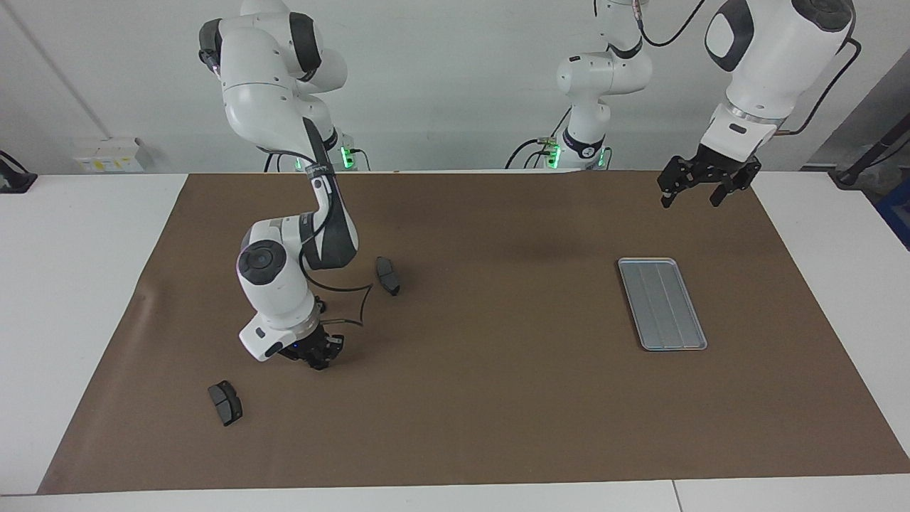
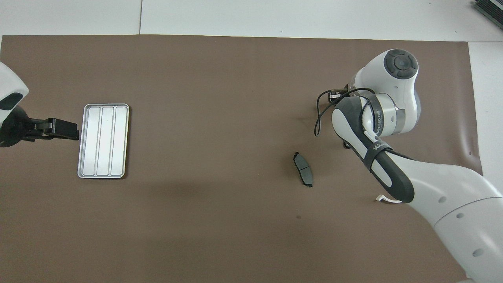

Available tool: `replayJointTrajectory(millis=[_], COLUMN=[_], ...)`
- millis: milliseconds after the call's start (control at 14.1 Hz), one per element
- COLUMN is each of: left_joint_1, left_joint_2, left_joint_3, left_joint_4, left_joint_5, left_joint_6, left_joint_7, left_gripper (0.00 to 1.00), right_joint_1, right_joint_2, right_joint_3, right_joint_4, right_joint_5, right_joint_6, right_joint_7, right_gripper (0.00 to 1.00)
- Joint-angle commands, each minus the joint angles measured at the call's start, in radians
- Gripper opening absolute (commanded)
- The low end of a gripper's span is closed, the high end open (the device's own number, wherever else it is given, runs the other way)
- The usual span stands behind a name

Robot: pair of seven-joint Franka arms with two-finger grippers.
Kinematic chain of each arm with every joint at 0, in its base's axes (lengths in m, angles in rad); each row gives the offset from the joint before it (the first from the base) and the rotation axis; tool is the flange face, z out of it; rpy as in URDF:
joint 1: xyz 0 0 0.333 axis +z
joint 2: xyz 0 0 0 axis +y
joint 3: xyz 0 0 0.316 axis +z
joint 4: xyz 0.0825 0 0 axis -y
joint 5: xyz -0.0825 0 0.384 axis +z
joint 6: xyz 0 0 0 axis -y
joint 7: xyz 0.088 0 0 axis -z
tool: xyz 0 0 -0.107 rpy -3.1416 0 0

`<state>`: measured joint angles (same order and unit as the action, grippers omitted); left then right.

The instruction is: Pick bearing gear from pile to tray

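Presumably the bearing gear, a small dark round part, sits under the right gripper (image 1: 318, 358), which is low on the brown mat (image 1: 498, 412) toward the right arm's end of the table, fingertips drawn together; what they pinch is hidden, so a grasp is only likely.

Brake pads: one (image 1: 387, 275) nearer the robots than that gripper, one (image 1: 225, 402) toward the mat's corner farthest from the robots; dark grey, flat, curved, matte.

White bracket: a sliver (image 2: 387, 199) beside the right arm.

Tray (image 1: 662, 303): silver-grey metal, rounded corners, low rim, lengthwise grooves; bare, toward the left arm's end, lying as the drop-off.

Left gripper (image 1: 698, 190): waiting, spread wide, aloft near the tray.
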<state>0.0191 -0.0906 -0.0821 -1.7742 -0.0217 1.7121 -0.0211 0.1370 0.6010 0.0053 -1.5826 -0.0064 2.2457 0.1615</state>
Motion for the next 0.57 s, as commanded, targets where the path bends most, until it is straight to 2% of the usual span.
replayJointTrajectory(millis=[0,213,355,497], left_joint_1=[0.002,0.002,0.002,0.002], left_joint_2=[-0.026,-0.026,-0.026,-0.026], left_joint_3=[0.002,0.002,0.002,0.002], left_joint_4=[-0.030,-0.030,-0.030,-0.030], left_joint_5=[-0.012,-0.012,-0.012,-0.012], left_joint_6=[0.012,0.012,0.011,0.012], left_joint_7=[0.001,0.001,0.001,0.001], left_gripper=[1.00,1.00,1.00,1.00], right_joint_1=[-0.005,-0.007,-0.007,-0.005], right_joint_2=[-0.045,-0.113,-0.118,-0.107], right_joint_3=[0.027,0.123,0.203,0.302], right_joint_4=[0.013,0.016,0.032,0.036], right_joint_5=[0.005,-0.001,-0.006,-0.065], right_joint_6=[-0.032,-0.069,-0.074,-0.042], right_joint_7=[0.054,0.243,0.405,0.586], right_gripper=[0.00,0.00,0.00,0.00])
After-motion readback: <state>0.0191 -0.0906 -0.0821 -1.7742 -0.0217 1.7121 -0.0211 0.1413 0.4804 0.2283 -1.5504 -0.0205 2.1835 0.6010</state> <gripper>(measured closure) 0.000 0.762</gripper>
